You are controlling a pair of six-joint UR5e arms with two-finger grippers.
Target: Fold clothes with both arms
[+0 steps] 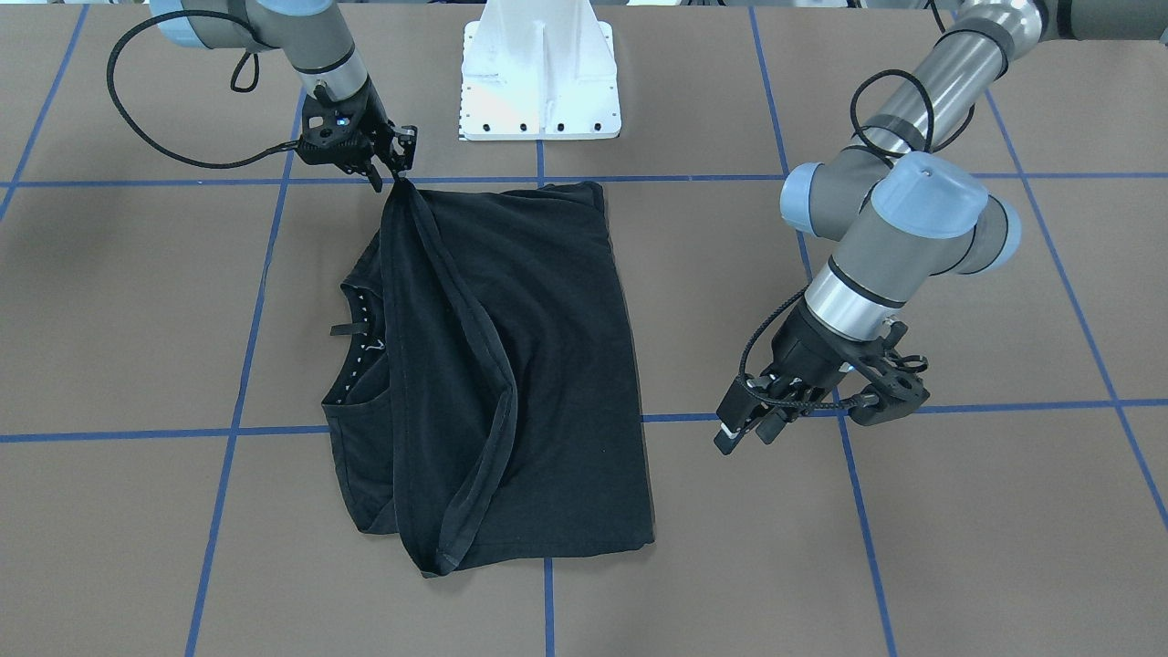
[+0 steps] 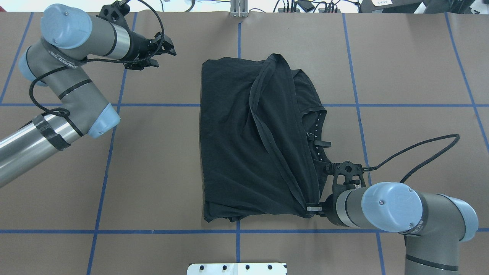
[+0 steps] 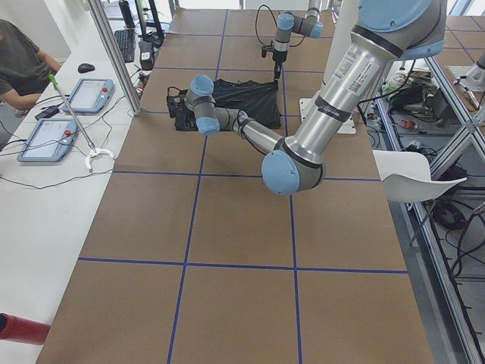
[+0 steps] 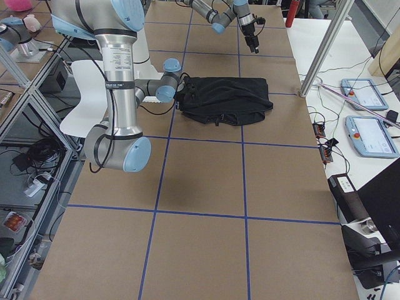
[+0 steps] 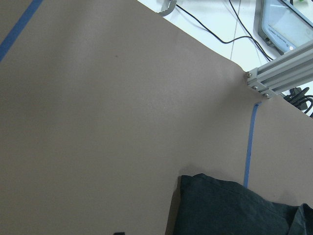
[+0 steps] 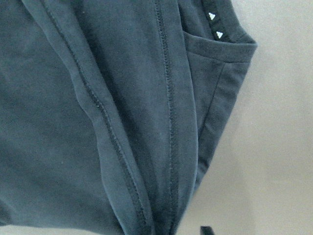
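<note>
- Right gripper (image 1: 391, 178): jaws part open and opening at the hem of the black T-shirt (image 2: 244, 145), letting go of a gathered bunch of cloth at its corner nearest the robot base. Cloth fans out from the jaws in a raised ridge w/ a stitched edge, running diagonally across the shirt to the far edge.
- Right wrist view: only dark fabric ahead of the jaws: double-stitched seams, folds, and at top a strip of collar tape (image 6: 214, 25) w/ small white triangles.
- Left gripper (image 1: 748, 429): fingers apart, nothing between them, hovering over bare table (image 2: 153, 160). Shirt lies well off to the side of these jaws, not touching.
- Left wrist view: corner of the shirt shows at bottom edge, just ahead of the jaws; rest is brown table, blue tape line (image 5: 249, 147).
- Shirt: lies mid-table, folded roughly into a rectangle, neck opening (image 1: 360, 342) showing on the right gripper's side. Small white mark inside the collar, too small to read.
- Writing: grey lettering on a left arm (image 2: 65, 91) link, partly legible, can't read it for sure. No brand readable on the shirt.
</note>
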